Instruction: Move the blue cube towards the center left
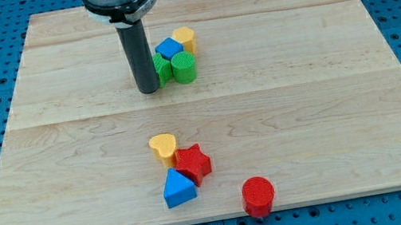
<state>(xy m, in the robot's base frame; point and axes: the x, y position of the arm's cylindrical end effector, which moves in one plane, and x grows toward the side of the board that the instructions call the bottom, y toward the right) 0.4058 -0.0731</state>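
Your bare rod's tip (149, 91), holding nothing, sits left of the small, light, rigid blue cube (169, 49); you'll want its right face.

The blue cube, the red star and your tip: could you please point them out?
blue cube (168, 48), camera view, top face.
red star (193, 163), camera view, top face.
my tip (149, 90), camera view, rod's very end.

Green block (162, 68) partly behind rod (139, 53)
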